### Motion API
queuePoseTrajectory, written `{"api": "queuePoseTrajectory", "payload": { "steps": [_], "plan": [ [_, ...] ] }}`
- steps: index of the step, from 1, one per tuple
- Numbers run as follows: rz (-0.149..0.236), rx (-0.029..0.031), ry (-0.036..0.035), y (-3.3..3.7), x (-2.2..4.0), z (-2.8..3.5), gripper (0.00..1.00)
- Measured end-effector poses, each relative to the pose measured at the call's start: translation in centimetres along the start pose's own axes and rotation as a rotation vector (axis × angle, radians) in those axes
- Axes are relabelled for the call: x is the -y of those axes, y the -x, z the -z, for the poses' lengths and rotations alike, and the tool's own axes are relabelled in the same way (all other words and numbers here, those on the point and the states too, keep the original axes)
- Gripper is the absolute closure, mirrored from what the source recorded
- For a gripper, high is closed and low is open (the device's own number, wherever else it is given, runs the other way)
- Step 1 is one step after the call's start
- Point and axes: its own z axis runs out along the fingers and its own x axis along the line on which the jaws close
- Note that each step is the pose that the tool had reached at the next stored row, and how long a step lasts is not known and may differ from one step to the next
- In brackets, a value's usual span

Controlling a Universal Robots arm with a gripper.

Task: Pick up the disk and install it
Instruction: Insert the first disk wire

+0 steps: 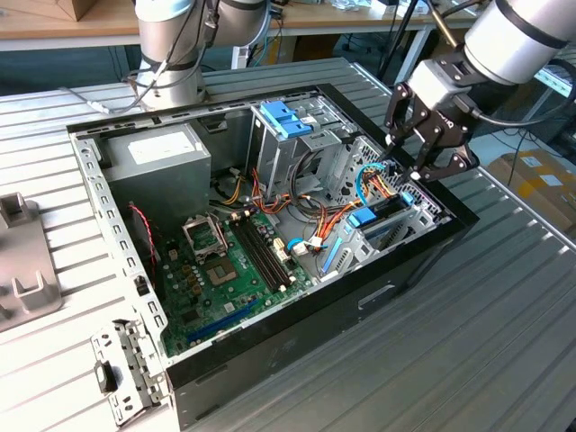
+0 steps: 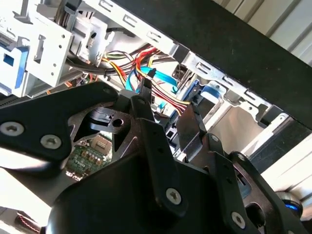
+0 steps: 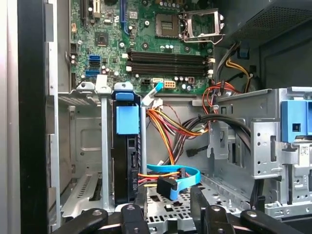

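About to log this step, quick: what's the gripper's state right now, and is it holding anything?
Gripper: open, holding nothing, above the case's drive bay, where the disk sits upright in its slot.

One open computer case point(image 1: 405, 270) on the table, holding one motherboard point(image 1: 229, 270) and one grey power-supply box point(image 1: 162, 157). One disk point(image 3: 127, 146) stands in the drive cage, one pale blue bracket point(image 1: 286, 119) sits on the upper bay. One gripper point(image 1: 432, 148), two black fingers point(image 2: 156, 146) (counted in the second wrist view).
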Motion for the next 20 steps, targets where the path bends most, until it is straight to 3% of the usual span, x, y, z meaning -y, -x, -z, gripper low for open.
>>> {"api": "queuePoseTrajectory", "payload": {
  "steps": [2,3,4,5,8,9,10,16,20],
  "plan": [
    [0.001,-0.0199,-0.002,0.16,-0.1,0.14,0.52],
    [0.002,-0.0357,-0.0032,0.19,-0.17,0.17,0.52],
    [0.002,-0.0519,-0.0042,0.21,-0.23,0.18,0.52],
    [0.003,-0.0819,-0.0057,0.25,-0.32,0.19,0.52],
    [0.003,-0.1282,-0.0069,0.47,-0.56,0.16,0.52],
    [0.003,-0.135,-0.007,0.54,-0.65,0.14,0.52],
    [0.003,-0.1376,-0.0071,0.58,-0.72,0.13,0.52],
    [0.003,-0.1383,-0.0071,0.81,-1.18,0.06,0.52],
    [0.003,-0.1382,-0.0071,0.87,-2.02,0.03,0.52]
  ]
}}
